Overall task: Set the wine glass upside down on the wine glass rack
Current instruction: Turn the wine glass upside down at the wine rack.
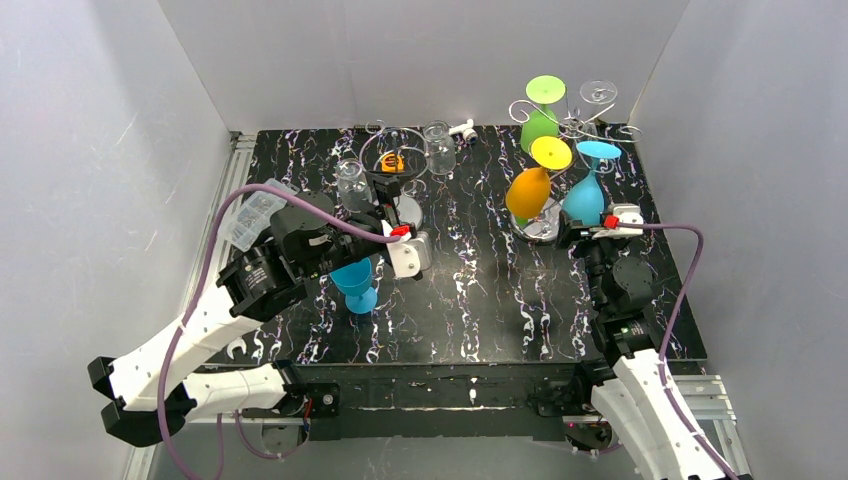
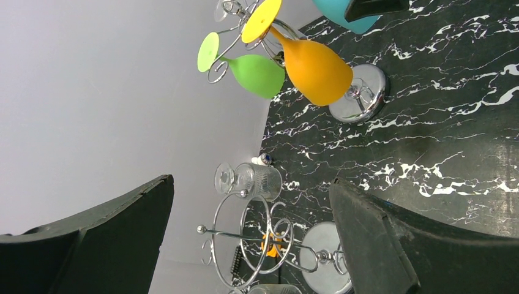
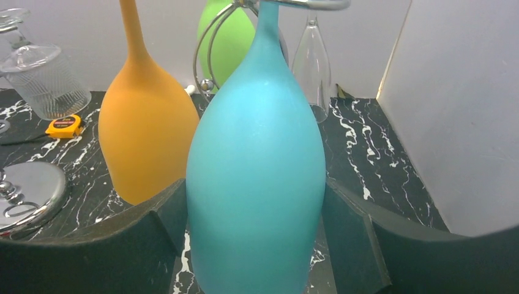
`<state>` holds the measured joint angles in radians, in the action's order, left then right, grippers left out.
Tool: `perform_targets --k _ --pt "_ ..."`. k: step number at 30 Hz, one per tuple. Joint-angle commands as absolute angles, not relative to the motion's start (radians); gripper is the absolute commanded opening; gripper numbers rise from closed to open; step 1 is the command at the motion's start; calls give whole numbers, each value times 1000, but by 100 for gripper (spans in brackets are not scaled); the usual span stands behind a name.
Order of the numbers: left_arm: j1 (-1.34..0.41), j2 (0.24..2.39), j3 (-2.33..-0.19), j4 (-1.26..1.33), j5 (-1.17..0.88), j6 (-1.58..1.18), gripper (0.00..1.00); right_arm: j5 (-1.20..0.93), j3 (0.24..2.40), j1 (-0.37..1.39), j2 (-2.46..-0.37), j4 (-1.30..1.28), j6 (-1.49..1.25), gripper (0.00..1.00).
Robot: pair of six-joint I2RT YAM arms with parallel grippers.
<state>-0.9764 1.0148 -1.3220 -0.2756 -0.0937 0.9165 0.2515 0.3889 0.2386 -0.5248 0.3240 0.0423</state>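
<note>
A teal wine glass [image 1: 585, 195] hangs upside down, its stem going up into a curled arm of the silver wine glass rack [image 1: 572, 128]. My right gripper [image 1: 590, 232] is shut on the bowl of this glass [image 3: 257, 171], a finger pressed against each side. Orange [image 3: 147, 135], green [image 3: 229, 37] and clear [image 3: 312, 61] glasses hang on the same rack [image 3: 208, 49]. My left gripper [image 1: 405, 245] stands wide open and empty [image 2: 251, 226] over the table's left half. A second blue wine glass [image 1: 355, 283] stands upright just below it.
A shorter loop-ring wire stand [image 1: 395, 160] with a round base [image 2: 321, 257] stands at the back left. Beside it are clear tumblers [image 1: 352, 183] [image 1: 440, 148] and an orange tape measure [image 1: 392, 161]. A clear plastic box [image 1: 250, 215] lies at the left edge. White walls enclose three sides.
</note>
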Motion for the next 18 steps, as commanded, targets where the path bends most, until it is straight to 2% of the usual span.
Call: perform_targets --k 1,5,9,15,18 --pt "-975 1012 -1327 -253 -99 914 98 181 394 238 -536 424 77 48" --pt "-975 1010 -1323 -250 -98 918 98 132 397 238 -534 395 83 46" --pt "-974 1016 -1321 -249 -98 918 98 194 395 238 -482 337 63 40" --pt "-974 1030 -1322 -241 -100 913 98 315 363 238 -382 274 -33 40" --pt "-974 1035 -1325 -240 -95 914 98 370 349 238 -371 283 -65 43"
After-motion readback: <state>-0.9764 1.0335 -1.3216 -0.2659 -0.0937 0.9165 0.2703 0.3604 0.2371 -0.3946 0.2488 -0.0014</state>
